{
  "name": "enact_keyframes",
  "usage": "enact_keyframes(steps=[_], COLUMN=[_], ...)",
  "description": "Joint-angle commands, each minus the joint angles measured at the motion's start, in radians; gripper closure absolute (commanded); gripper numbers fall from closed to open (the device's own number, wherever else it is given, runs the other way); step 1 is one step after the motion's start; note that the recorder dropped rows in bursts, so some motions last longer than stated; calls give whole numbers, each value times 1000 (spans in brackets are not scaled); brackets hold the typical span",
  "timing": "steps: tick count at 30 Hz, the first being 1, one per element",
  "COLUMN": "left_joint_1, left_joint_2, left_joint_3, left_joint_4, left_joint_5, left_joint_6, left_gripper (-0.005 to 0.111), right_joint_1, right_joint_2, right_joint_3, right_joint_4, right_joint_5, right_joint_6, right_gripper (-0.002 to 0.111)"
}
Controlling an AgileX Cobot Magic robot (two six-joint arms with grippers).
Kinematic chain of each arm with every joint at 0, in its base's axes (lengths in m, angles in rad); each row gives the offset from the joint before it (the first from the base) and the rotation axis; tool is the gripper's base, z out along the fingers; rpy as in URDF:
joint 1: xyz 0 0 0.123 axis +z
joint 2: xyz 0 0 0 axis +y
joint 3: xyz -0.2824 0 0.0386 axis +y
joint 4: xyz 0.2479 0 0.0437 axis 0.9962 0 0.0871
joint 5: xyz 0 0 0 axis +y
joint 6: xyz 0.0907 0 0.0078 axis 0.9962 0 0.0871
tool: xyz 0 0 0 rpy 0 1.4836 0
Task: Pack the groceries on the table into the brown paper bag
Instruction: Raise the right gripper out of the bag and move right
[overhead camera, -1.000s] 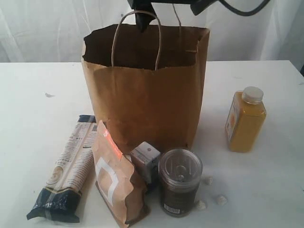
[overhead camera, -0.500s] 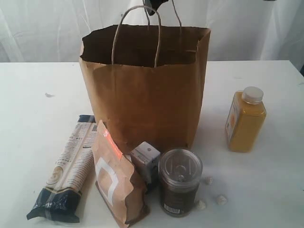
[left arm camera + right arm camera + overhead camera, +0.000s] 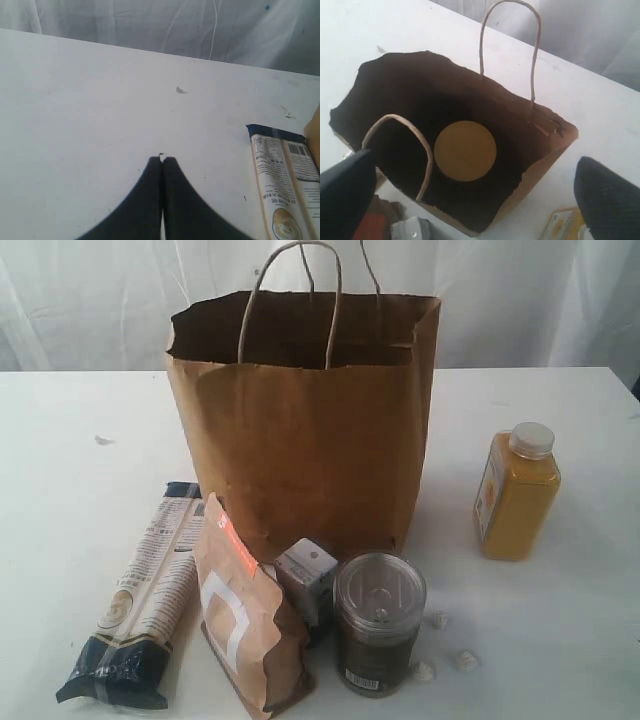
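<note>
closest to me the long pasta packet (image 3: 140,605), brown-orange pouch (image 3: 245,625), small white-blue carton (image 3: 308,580) and pull-tab can (image 3: 378,625) sit crowded on the white table (image 3: 80,490). the yellow juice bottle (image 3: 516,495) stands alone further back. behind, the brown paper bag (image 3: 305,460) stands open with the yellow-lidded jar (image 3: 465,150) at its bottom. the right gripper (image 3: 477,190) hangs above it, fingers spread wide, empty. the left gripper (image 3: 162,160) is pressed together near the pasta packet. i think the bottle is easiest next: grab its middle, lift clear of the handles (image 3: 243,325), set it beside the jar.
</note>
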Motion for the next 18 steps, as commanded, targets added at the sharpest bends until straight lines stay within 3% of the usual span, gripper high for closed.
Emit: enact_keyframes(steps=[1,18], left_joint_1=[-8,-8], left_joint_2=[-4,-4], left_joint_3=[4,4], left_joint_4=[-4,-4], left_joint_5=[-3,-3], left_joint_6=[-3,-3], left_gripper=[107,107], right_joint_1=[-5,-5], right_joint_2=[-67,-370], right_joint_3=[75,300], right_joint_4=[1,-19], right_joint_5=[-3,-3], right_joint_6=[4,30], right_gripper=[4,4])
